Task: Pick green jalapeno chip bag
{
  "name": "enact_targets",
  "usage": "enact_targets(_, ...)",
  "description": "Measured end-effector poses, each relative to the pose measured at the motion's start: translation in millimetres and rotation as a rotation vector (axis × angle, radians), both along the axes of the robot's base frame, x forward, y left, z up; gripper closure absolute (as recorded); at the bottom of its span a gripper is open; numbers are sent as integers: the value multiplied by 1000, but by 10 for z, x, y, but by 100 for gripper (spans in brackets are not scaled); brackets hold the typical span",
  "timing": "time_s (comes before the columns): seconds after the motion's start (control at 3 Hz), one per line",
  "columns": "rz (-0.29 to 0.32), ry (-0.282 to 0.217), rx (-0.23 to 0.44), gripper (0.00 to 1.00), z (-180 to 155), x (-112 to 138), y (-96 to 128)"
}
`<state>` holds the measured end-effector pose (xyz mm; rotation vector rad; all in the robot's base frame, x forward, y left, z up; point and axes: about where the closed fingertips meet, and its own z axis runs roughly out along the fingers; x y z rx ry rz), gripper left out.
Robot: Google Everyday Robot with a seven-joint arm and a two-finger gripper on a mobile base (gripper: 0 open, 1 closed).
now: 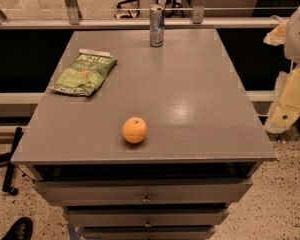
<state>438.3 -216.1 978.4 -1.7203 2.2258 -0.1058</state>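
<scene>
The green jalapeno chip bag (pixel 84 72) lies flat on the grey table top (pixel 190 99) at the far left, light green with white lettering and white sealed ends. My gripper (pixel 281 118) hangs at the right edge of the view, beyond the table's right side and far from the bag. It holds nothing that I can see.
An orange fruit (pixel 135 130) sits near the table's front edge, left of centre. A silver-blue drink can (pixel 156 26) stands upright at the far edge. Drawers (pixel 146 198) stick out under the table top. A railing and office chairs stand behind. A shoe (pixel 17 230) shows at the bottom left.
</scene>
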Motion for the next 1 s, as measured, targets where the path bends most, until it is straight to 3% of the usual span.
enact_targets(0.33, 0, 0, 0, 0, 0, 0, 0)
enact_targets(0.67, 15, -19, 65, 0, -75, 161, 133)
enact_targets(1.0, 59, -39, 172, 0, -281, 508, 607)
